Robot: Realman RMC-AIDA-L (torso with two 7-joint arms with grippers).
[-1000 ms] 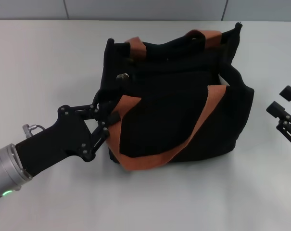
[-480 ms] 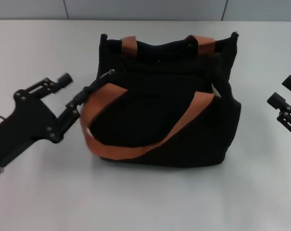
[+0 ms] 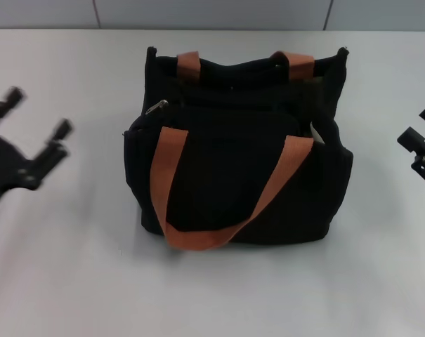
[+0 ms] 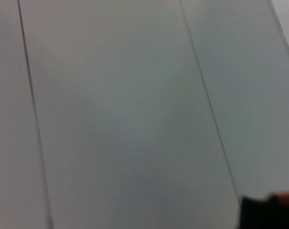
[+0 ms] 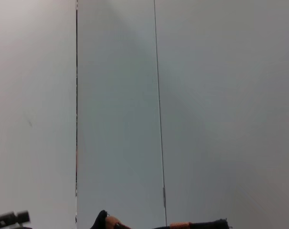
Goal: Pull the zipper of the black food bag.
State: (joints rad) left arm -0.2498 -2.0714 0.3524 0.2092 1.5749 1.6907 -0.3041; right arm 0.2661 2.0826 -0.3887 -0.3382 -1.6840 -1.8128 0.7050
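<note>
The black food bag [image 3: 240,175] stands upright in the middle of the table, with its two orange-brown straps, one hanging down its front. The small silver zipper [image 3: 156,107] sits at the bag's upper left corner on the black track. Well left of the bag, my left gripper [image 3: 35,116] is open and holds nothing. At the far right edge my right gripper [image 3: 423,125] is also open, apart from the bag. In the right wrist view only the bag's top edge [image 5: 197,224] shows.
The bag rests on a pale table [image 3: 72,281] that spreads on all sides of it. A grey panelled wall [image 5: 182,95] fills both wrist views.
My left gripper has let go of the bag's left side and drawn back to the left. The bag has settled upright and the front strap has dropped down. The right arm barely moved.
</note>
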